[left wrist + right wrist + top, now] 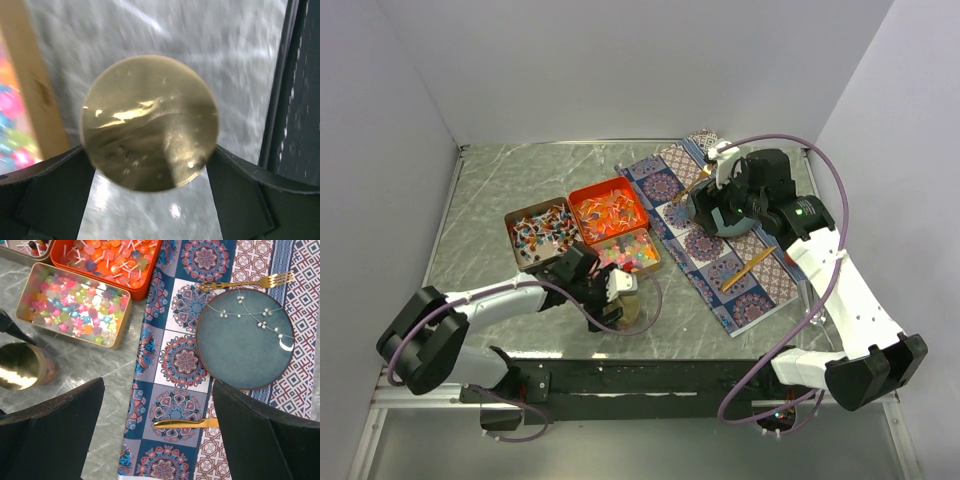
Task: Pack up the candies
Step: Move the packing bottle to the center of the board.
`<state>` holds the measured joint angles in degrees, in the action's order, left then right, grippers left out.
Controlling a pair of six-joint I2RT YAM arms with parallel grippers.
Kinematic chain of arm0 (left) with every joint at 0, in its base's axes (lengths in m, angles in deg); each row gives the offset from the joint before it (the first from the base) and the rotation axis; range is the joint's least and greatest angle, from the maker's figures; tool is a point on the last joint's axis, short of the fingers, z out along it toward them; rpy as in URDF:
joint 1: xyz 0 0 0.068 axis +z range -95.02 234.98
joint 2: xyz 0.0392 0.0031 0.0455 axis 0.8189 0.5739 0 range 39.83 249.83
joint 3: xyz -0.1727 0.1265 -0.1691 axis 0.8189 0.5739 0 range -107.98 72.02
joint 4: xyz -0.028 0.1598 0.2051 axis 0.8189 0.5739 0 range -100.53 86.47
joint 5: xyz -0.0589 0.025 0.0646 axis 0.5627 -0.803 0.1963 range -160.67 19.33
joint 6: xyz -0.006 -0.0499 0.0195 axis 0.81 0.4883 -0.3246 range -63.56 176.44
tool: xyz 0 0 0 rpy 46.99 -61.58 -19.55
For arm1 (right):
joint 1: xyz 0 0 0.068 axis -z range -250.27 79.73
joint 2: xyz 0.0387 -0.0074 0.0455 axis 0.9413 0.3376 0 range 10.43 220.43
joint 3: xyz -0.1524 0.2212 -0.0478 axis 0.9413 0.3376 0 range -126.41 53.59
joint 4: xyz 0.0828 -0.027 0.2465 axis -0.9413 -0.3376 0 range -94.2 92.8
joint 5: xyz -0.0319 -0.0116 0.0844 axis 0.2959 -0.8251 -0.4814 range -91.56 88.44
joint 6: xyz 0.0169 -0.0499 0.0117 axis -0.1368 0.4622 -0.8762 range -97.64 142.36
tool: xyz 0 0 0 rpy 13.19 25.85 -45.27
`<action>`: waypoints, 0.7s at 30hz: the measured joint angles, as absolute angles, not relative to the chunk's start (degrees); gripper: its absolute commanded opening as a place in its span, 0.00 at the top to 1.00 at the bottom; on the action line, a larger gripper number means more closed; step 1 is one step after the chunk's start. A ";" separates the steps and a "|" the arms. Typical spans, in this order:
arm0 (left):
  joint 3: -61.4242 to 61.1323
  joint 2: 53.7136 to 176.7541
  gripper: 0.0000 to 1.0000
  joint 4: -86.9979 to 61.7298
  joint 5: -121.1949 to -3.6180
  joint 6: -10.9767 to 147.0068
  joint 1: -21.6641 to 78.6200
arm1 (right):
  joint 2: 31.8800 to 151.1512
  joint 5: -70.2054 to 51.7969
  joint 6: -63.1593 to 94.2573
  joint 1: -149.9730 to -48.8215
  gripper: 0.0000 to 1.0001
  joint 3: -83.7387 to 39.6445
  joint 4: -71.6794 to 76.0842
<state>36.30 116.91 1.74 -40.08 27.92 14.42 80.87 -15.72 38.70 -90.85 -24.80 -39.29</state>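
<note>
The candies lie in three open tins: lollipops in the brown tin, orange-red pieces (pixel 608 208) (pixel 110 255) in the orange tin, and multicoloured jellies (pixel 628 252) (pixel 75 302) in the small gold tin. My left gripper (pixel 618 298) (pixel 150 200) is low at the near table edge. Its wide-set fingers (pixel 55 195) stand at either side of the round gold lid (pixel 150 122) (pixel 20 365), at its rim; the blur hides whether they press it. My right gripper (pixel 720 190) (pixel 157 425) hangs open above the placemat, holding nothing.
A patterned placemat (pixel 187 360) (pixel 760 290) carries a blue-grey plate (pixel 244 340), a gold fork (pixel 247 282) and a gold knife (pixel 185 422) (pixel 748 268). The gold tin's wall (pixel 35 85) stands just left of the lid. The table's dark front edge (pixel 295 100) runs to its right.
</note>
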 measured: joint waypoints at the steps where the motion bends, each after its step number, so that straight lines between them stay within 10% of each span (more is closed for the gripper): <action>1: 35.66 116.93 0.09 1.22 -40.32 28.62 13.94 | 80.85 -15.87 38.75 -90.83 0.05 -24.80 -39.29; 21: 43.73 130.65 0.01 -45.08 -49.24 54.13 0.02 | 75.78 -18.75 43.25 -85.93 0.00 -16.63 -39.64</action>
<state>43.73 130.65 -45.08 -49.24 54.13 0.02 75.78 -18.75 43.25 -85.93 -16.63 -39.64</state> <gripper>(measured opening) 0.989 0.994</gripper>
